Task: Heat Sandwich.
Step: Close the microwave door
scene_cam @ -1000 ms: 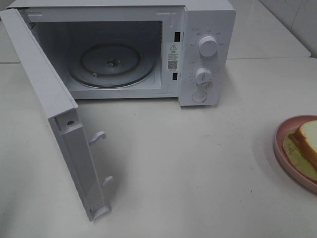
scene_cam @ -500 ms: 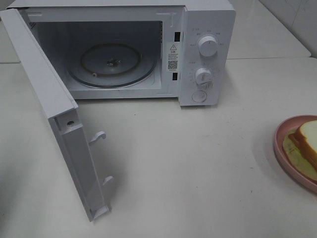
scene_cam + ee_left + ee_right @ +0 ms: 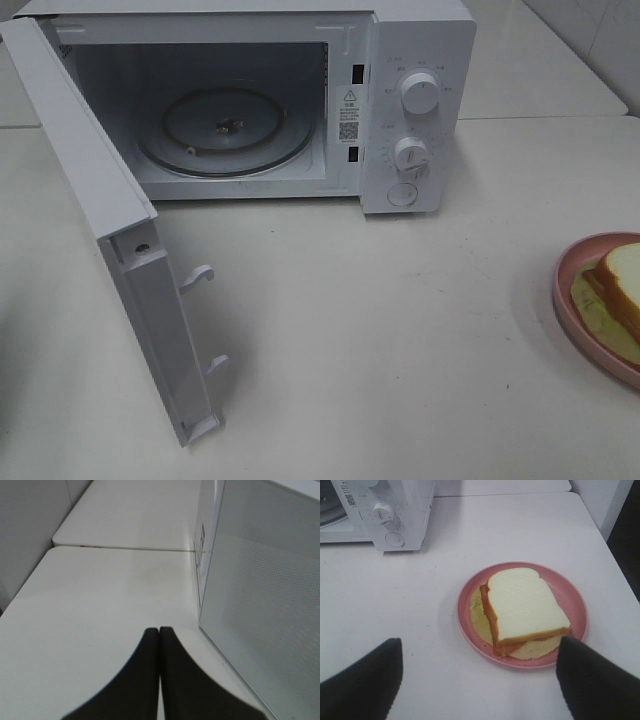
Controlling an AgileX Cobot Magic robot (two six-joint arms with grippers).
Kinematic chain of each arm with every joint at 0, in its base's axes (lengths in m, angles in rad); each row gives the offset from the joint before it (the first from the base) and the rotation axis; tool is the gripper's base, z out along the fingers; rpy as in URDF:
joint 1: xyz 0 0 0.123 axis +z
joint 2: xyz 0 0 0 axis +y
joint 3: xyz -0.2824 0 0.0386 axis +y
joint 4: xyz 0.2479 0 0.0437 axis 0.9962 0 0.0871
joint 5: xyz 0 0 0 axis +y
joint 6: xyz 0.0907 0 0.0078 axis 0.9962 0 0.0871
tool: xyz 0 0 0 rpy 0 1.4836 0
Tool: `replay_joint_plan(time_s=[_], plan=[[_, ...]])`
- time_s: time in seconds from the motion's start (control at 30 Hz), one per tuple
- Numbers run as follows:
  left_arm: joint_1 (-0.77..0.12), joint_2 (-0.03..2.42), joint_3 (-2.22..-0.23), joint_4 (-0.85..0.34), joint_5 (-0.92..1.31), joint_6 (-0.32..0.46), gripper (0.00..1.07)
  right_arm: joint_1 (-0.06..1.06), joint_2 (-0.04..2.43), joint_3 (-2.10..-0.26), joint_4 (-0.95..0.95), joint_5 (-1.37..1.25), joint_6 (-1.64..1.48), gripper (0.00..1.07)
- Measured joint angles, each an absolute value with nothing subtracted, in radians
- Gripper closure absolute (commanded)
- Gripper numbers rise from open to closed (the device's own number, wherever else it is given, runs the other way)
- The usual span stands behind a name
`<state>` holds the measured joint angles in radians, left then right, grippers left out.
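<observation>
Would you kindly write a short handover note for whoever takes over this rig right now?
Left gripper: shut, holding nothing, beside the open microwave door.
Right gripper: open, above the table, short of the pink plate.
Sandwich lies on that plate, at the table's right edge, apart from the microwave.
Done: door open, turntable bare.
Left: grasp the plate, place it inside, close the door, set the dials.
</observation>
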<state>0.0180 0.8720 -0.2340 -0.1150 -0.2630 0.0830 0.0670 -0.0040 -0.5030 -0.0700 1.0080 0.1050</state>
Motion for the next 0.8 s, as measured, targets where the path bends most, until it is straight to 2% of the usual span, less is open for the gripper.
replay_joint_plan(time_s=[0.03, 0.3, 0.37, 0.57, 0.8], plan=[[0.004, 0.912, -0.225, -0.096, -0.352, 0.082, 1.07, 0.067, -0.004, -0.503, -0.07, 1.008, 0.105, 0.31], [-0.046, 1.083, -0.224, 0.03, -0.611, 0.035, 1.07, 0.067, -0.004, -0.503, -0.07, 1.008, 0.105, 0.31], [-0.064, 1.166, -0.224, 0.066, -0.696, -0.014, 1.07, 0.067, -0.004, -0.503, -0.07, 1.008, 0.105, 0.31], [-0.113, 1.305, -0.228, 0.079, -0.812, -0.043, 1.07, 0.067, -0.004, -0.503, -0.07, 1.008, 0.105, 0.31], [-0.177, 1.437, -0.295, 0.127, -0.847, -0.047, 1.07, 0.067, -0.004, -0.503, -0.07, 1.008, 0.105, 0.31]])
